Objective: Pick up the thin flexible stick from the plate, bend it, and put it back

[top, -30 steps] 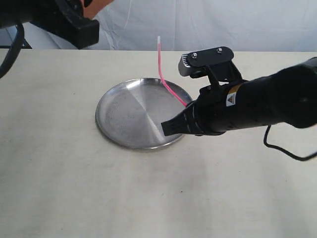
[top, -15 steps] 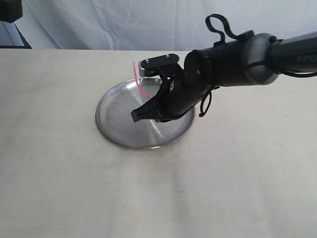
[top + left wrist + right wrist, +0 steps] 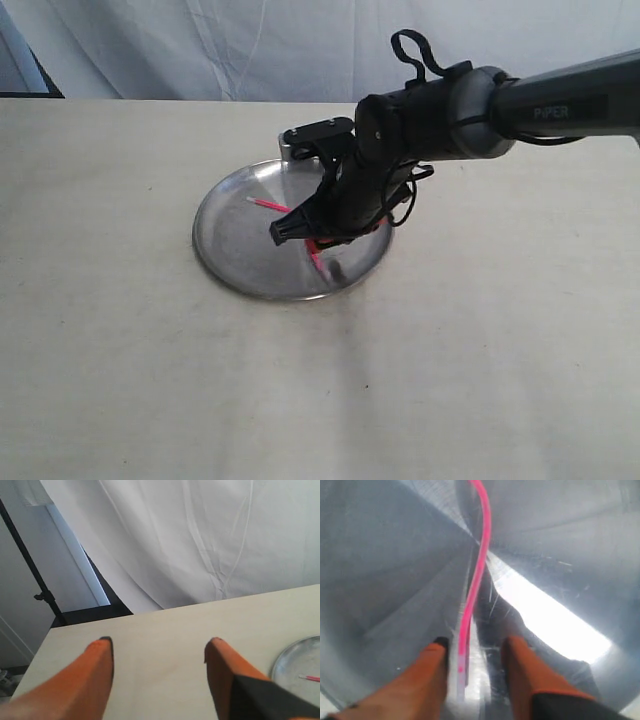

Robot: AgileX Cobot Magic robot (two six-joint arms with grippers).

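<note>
The silver plate (image 3: 232, 240) lies on the beige table. On it rests the pink stick (image 3: 268, 204), curved, its pale end about halfway from the plate's middle to its rim. My right gripper (image 3: 303, 240) hovers low over the plate and is open. In the right wrist view the stick (image 3: 479, 565) runs between the orange fingers, close to one finger (image 3: 427, 675), with a clear gap to the other. My left gripper (image 3: 159, 641) is open and empty above the table, far from the plate (image 3: 295, 662); it is out of the exterior view. The stick's tip (image 3: 310, 678) shows there.
A white cloth backdrop (image 3: 300, 50) hangs behind the table's far edge. A dark stand (image 3: 30, 565) rises beyond the table's corner in the left wrist view. Bare beige tabletop (image 3: 300, 400) surrounds the plate.
The right arm swung over the plate and lowered the stick from upright to lying on it. Its fingers have opened and let the stick go. The left arm left the exterior view.
</note>
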